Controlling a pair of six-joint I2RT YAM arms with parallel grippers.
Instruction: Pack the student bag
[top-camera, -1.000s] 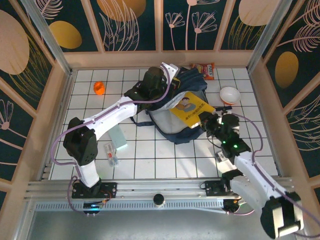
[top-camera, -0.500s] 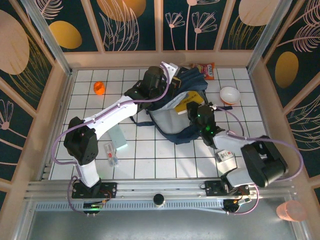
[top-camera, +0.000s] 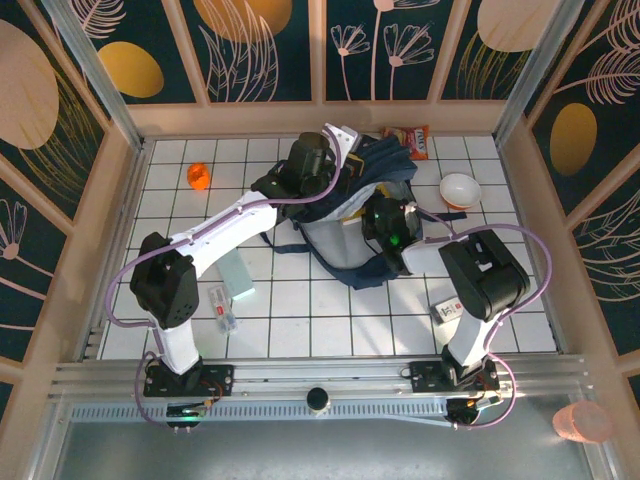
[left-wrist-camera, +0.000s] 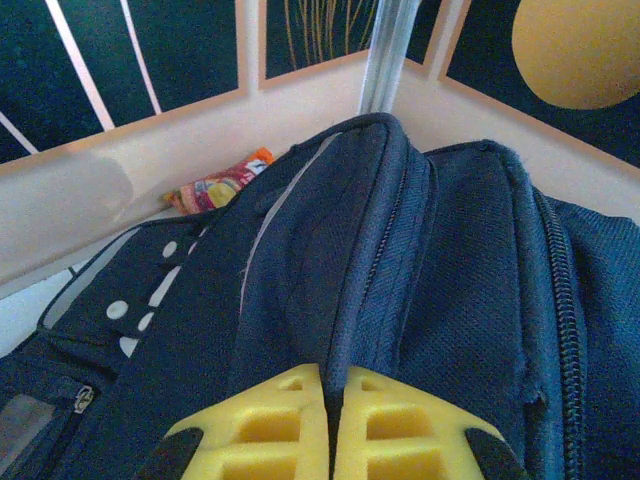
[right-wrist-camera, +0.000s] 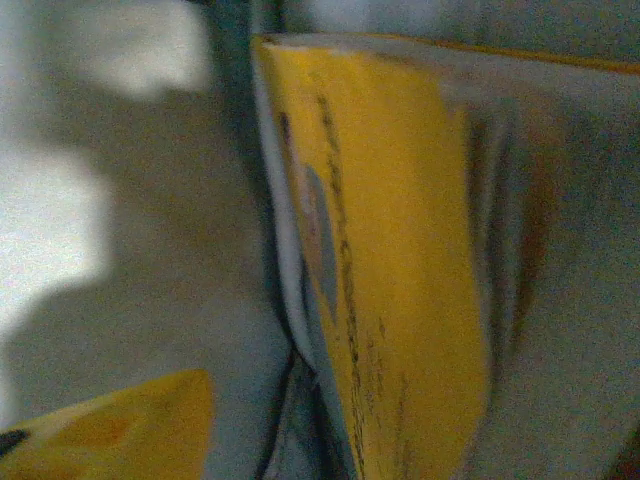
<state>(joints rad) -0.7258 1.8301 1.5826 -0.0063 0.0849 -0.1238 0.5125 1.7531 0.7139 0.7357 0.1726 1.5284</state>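
Navy student bag (top-camera: 345, 250) lies by the tabletop's far edge. Left pincer (left-wrist-camera: 330, 385), clamped shut on its rim, holds the mouth open. Right pincer (top-camera: 372, 215) is inside beside a yellow book (right-wrist-camera: 380, 250), its opening unclear. This looks like the book-loading step; next probably calls for a clean withdrawal.

Bright even overhead light, right wrist view heavily blurred

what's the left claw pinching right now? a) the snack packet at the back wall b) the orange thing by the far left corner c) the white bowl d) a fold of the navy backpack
d: the left wrist view shows the left claw shut on a ridge of the student bag, navy fabric running up between the yellow pads.
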